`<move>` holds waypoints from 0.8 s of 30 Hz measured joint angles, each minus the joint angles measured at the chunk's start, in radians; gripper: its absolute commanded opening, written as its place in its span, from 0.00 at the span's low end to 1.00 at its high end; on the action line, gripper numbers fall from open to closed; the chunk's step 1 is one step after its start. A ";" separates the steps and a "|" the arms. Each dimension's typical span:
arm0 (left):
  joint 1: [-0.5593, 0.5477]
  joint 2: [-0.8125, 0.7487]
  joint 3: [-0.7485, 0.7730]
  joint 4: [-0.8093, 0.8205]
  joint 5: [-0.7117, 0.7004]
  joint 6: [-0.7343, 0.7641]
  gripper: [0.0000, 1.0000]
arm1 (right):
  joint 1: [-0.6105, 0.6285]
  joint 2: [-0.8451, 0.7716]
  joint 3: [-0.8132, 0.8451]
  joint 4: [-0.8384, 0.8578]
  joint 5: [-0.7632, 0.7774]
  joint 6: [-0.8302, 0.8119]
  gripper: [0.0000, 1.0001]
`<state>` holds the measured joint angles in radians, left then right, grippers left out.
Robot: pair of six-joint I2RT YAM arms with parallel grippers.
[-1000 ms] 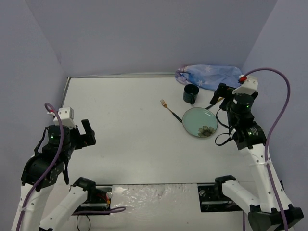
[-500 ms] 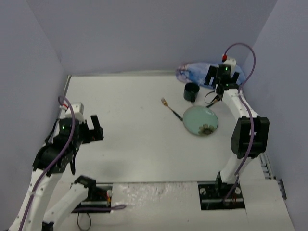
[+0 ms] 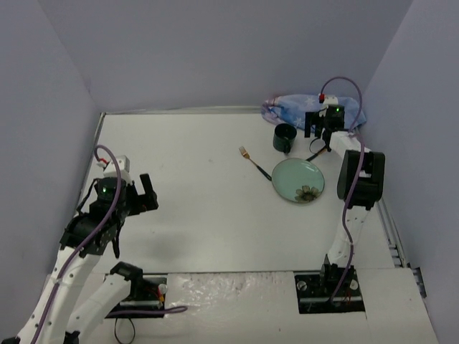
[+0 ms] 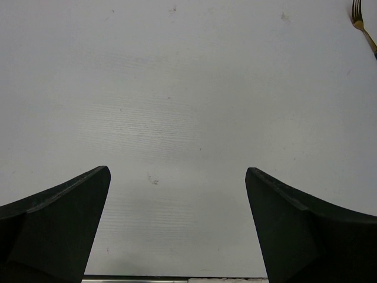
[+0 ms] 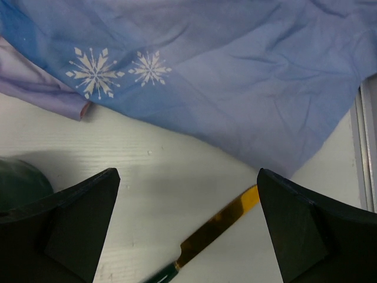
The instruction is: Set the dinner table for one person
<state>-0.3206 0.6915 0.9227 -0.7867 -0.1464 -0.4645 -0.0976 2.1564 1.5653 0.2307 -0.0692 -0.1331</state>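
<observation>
The white dinner table (image 3: 193,165) holds a light green plate (image 3: 298,180) with a flower print at the right. A gold fork (image 3: 252,162) lies left of it and also shows in the left wrist view (image 4: 362,23). A dark green mug (image 3: 285,138) stands behind the plate. A gold-bladed knife (image 5: 218,227) with a dark handle lies by the crumpled blue snowflake cloth (image 5: 235,76). My right gripper (image 5: 187,172) is open and empty, hovering over the knife blade at the cloth's edge (image 3: 320,127). My left gripper (image 3: 147,193) is open and empty over bare table (image 4: 178,170).
The cloth (image 3: 301,110) is bunched in the back right corner against the wall. A metal rim (image 5: 368,147) runs along the table's right edge. The mug's edge (image 5: 17,183) shows left of my right gripper's fingers. Purple walls enclose three sides.
My right arm has stretched out to the back right, from beside the plate to over the knife and cloth edge. My left gripper has shifted a little right and forward.
</observation>
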 measured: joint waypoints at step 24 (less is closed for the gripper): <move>0.000 0.129 -0.004 0.057 -0.027 0.003 0.97 | -0.028 0.331 0.342 0.041 -0.064 -0.090 0.27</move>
<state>-0.3206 0.8206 0.9192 -0.7300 -0.1730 -0.4614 -0.1257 2.4876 1.9070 0.2714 -0.1334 -0.2228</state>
